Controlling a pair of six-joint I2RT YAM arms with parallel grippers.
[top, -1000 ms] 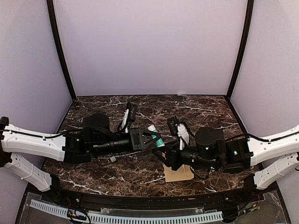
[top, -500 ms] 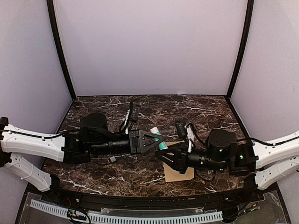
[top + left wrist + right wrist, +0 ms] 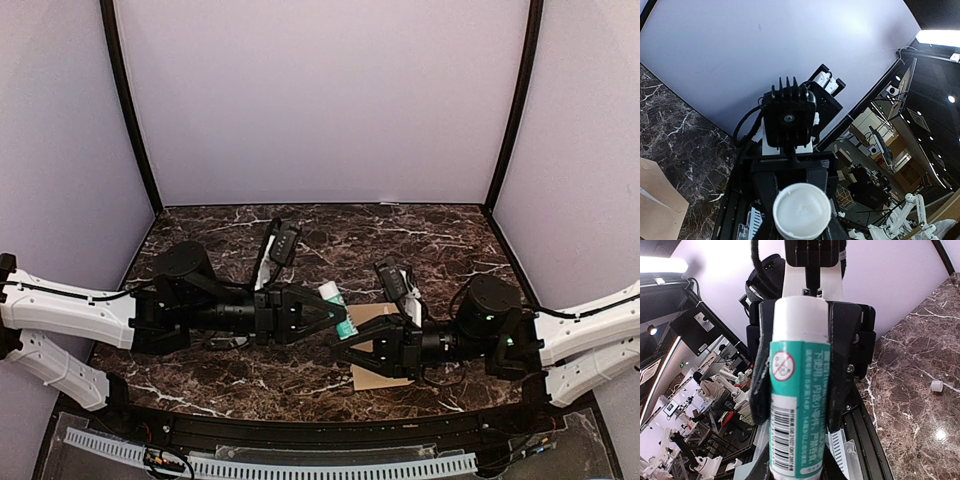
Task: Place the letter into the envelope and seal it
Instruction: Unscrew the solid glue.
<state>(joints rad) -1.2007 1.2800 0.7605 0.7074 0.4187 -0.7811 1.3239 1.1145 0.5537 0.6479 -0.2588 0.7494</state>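
Note:
The tan envelope [image 3: 388, 378] lies flat near the table's front, partly under my right gripper; a corner of it shows in the left wrist view [image 3: 657, 205]. The letter is not in view. My left gripper [image 3: 338, 312] is shut on a white glue stick with a teal label [image 3: 336, 303], held tilted above the envelope. The stick's round white end faces the left wrist camera [image 3: 801, 210]. My right gripper [image 3: 348, 345] meets the stick's lower end from the right, and its fingers close against the stick [image 3: 800, 405] at the bottom of the right wrist view.
The dark marble table [image 3: 450, 240] is walled by lilac panels on three sides. A small white piece [image 3: 936, 386] lies on the marble. A black rail [image 3: 300, 425] runs along the front edge.
The right arm's body has drawn back to the right while its gripper stayed at the stick's lower end. The left gripper has risen a little, and more of the envelope shows.

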